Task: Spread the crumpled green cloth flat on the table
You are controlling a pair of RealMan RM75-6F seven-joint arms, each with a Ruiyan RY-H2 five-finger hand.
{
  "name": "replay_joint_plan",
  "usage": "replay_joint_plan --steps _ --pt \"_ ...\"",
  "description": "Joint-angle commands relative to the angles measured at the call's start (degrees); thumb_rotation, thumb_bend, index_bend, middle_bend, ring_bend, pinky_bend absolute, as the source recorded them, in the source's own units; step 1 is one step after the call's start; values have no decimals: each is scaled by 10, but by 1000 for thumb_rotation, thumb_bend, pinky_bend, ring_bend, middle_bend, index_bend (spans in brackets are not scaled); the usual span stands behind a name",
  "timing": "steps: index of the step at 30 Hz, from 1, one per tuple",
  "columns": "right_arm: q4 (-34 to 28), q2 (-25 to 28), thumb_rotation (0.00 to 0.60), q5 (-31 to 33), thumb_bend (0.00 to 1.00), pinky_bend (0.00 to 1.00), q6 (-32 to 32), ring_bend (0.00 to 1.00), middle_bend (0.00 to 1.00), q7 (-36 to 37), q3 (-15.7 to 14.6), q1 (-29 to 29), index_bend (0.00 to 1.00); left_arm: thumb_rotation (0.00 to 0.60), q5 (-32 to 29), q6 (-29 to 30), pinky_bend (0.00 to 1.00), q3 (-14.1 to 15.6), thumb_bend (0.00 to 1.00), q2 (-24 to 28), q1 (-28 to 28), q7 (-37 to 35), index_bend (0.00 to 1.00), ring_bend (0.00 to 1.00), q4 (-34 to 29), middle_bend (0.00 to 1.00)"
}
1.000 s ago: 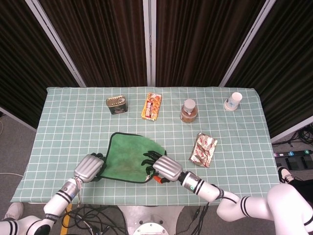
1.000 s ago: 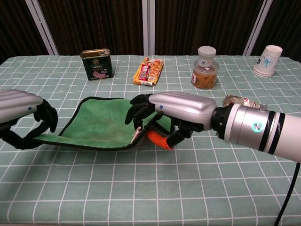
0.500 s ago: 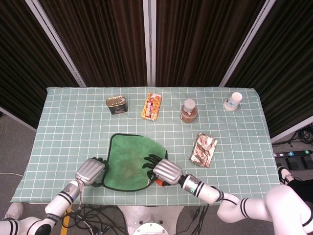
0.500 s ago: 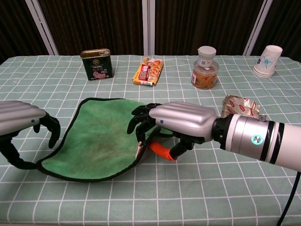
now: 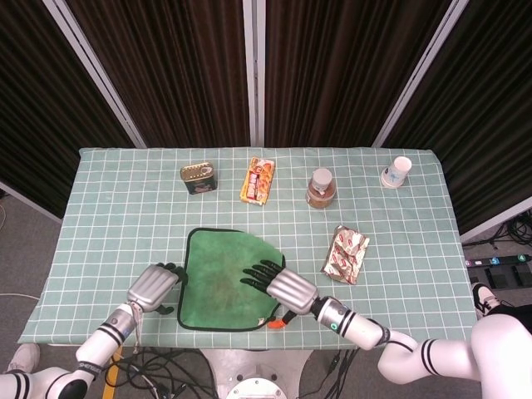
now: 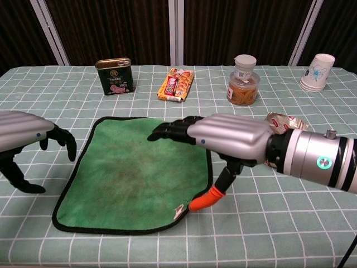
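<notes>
- Table: a rectangular surface under a pale green covering printed with a white grid; dark pleated curtains hang behind it.
- Green cloth: a fuzzy, roughly rectangular towel with rounded corners and a thin black hem, lying spread out flat near the front edge of the table, between the two hands.
- Right hand: silver metal back with black fingers and an orange-tipped thumb. It is released and holds nothing; the fingers are extended over the cloth's right half, and the thumb tip points down beside the cloth's near right corner.
- Left hand: the same silver shell and black fingers, loosely curled and apart, grasping nothing, just beside the cloth's left edge.
- Foil packet: a crinkled, shiny silver-and-red pouch lying flat to the right of the cloth.
- Snack bar: a flat, glossy yellow-and-red wrapper at the far side.
- Tin can: a squat, rounded-rectangular dark green metal tin, left of the snack bar.
- Jar: a clear cylinder with a white lid and brown contents.
- Paper cup: a white tapered cup at the far right.
</notes>
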Motion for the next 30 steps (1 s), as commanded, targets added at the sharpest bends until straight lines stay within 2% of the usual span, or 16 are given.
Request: replay_joint_plan --steps 1,4,11,16,22,30 --pt "0 16 449 31 0 0 14 0 0 -8 35 -7 42 600 -5 10 344 -10 32 5 3 -10 352 244 -1 315" --pt "6 28 508 66 0 0 6 0 0 -7 64 -4 42 600 -6 30 344 -26 32 12 7 -24 352 244 -3 315" --pt "36 36 515 134 0 0 -34 0 0 21 107 7 42 600 -11 55 345 -52 33 24 13 -53 352 244 -4 316" --pt "102 2 541 187 0 0 -62 0 0 -39 109 10 42 600 -7 56 344 -52 32 18 15 -61 352 245 3 315" --pt "180 -51 583 223 0 0 -89 0 0 -73 106 14 41 600 -13 53 344 -50 32 15 19 -66 352 244 7 315" --pt "260 -119 599 242 0 0 -117 0 0 -69 127 36 45 600 -12 62 344 -52 32 13 24 -71 352 244 9 316"
